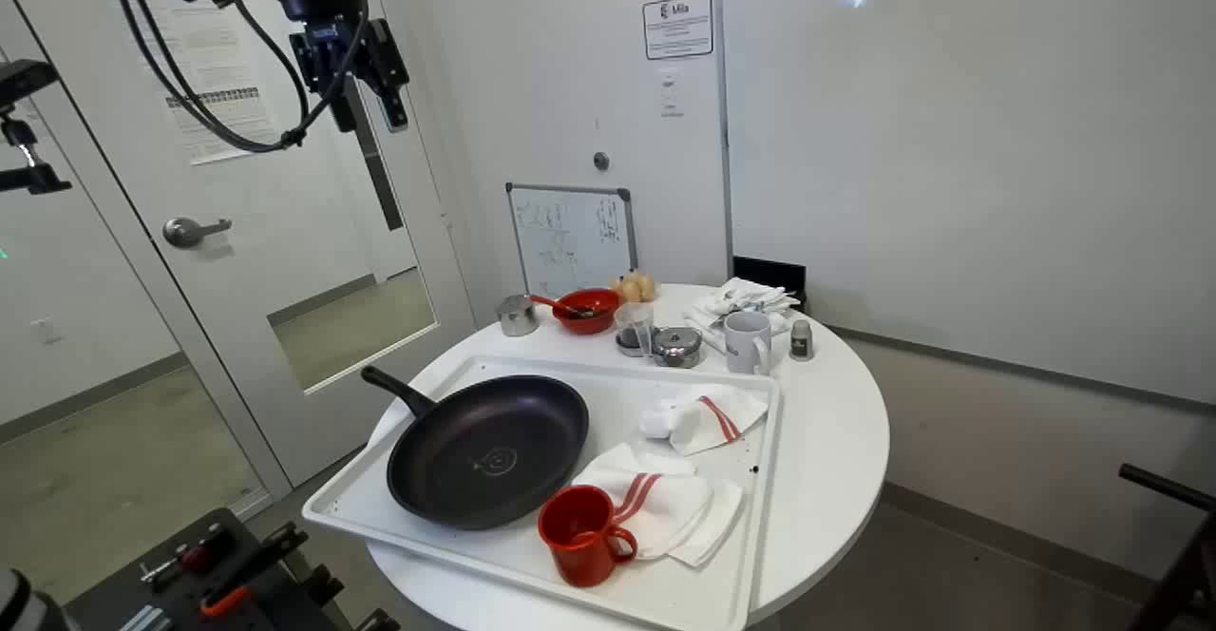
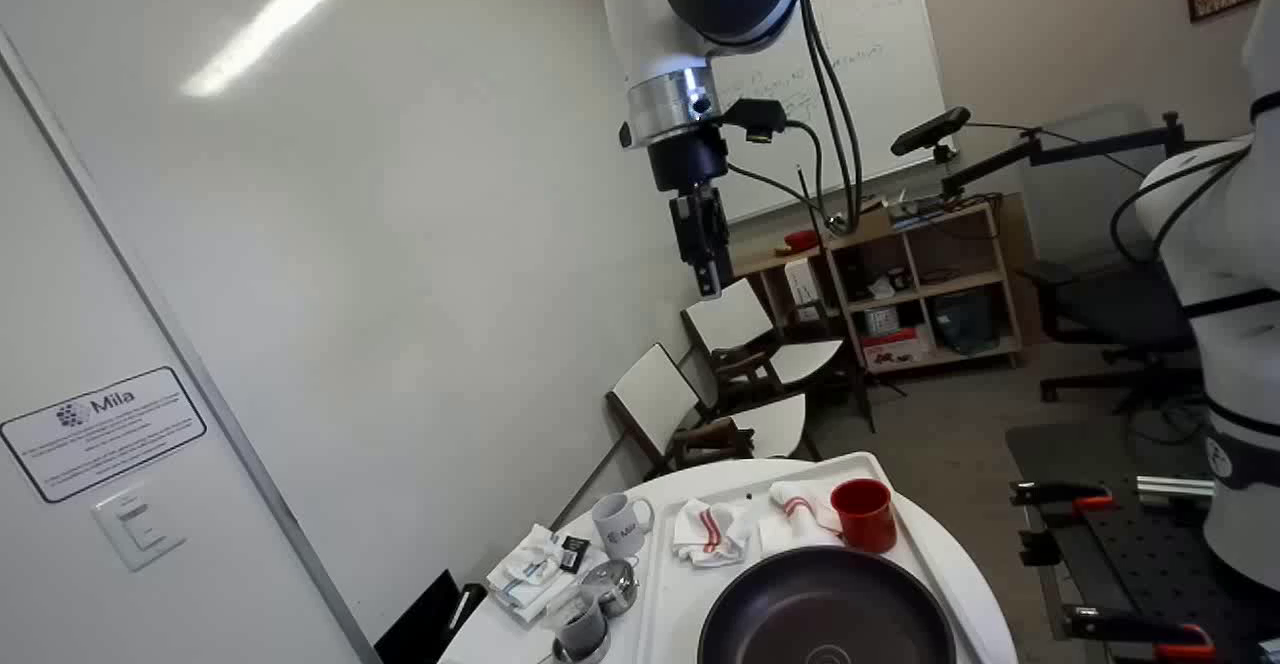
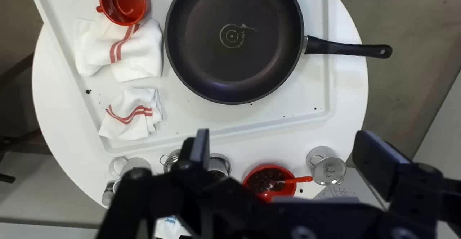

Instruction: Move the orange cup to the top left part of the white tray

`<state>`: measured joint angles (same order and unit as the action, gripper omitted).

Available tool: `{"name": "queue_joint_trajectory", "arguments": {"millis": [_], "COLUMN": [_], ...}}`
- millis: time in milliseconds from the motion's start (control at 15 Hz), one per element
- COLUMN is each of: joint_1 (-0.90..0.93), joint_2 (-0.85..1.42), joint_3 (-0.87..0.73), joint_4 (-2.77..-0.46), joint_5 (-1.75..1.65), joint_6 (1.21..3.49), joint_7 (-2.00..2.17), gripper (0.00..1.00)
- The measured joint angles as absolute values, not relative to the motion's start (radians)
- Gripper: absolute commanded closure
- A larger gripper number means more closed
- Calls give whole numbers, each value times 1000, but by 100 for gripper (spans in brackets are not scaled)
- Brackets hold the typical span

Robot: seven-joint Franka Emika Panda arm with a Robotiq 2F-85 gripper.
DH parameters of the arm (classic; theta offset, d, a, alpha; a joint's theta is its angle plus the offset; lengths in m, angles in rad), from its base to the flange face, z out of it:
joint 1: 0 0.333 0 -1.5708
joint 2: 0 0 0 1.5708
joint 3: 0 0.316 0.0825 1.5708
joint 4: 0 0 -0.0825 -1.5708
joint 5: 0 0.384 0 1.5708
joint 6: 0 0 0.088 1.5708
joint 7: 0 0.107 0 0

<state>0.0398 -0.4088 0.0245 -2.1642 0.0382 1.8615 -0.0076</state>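
Observation:
The orange cup (image 1: pixel 581 541), a small red-orange mug with a side handle, stands upright at a corner of the white tray (image 1: pixel 760 507), against a folded towel. It also shows in an exterior view (image 2: pixel 865 519) and at the top left of the wrist view (image 3: pixel 124 2). The tray shows in the wrist view (image 3: pixel 273 125) and in an exterior view (image 2: pixel 655 584). My gripper (image 1: pixel 372 125) hangs high above the table, well apart from the cup. In the wrist view the gripper (image 3: pixel 282 147) has its fingers wide apart with nothing between them.
A black frying pan (image 1: pixel 489 450) covers much of the tray, its handle past the rim. Two striped towels (image 1: pixel 655 503) (image 1: pixel 712 419) lie on the tray. Beyond it stand a red bowl (image 1: pixel 587 313), metal pots (image 1: pixel 677 348), a white mug (image 1: pixel 748 341) and a small whiteboard (image 1: pixel 572 239).

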Motion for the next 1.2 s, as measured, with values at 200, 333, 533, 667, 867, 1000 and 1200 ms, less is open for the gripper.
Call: {"name": "queue_joint_trajectory", "arguments": {"millis": [200, 333, 533, 667, 867, 1000, 1200], "joint_1": [40, 40, 40, 40, 40, 38, 30], "joint_2": [-409, -409, -409, -409, -409, -407, -385], "joint_3": [24, 24, 24, 24, 24, 24, 10], "joint_4": [-2164, -2164, -2164, -2164, -2164, -2164, -2164], "joint_5": [38, 38, 38, 38, 38, 38, 40], "joint_6": [1862, 1862, 1862, 1862, 1862, 1862, 1862], "joint_7": [-8, -8, -8, -8, -8, -8, -8], "gripper": [0, 0, 0, 0, 0, 0, 0]}}
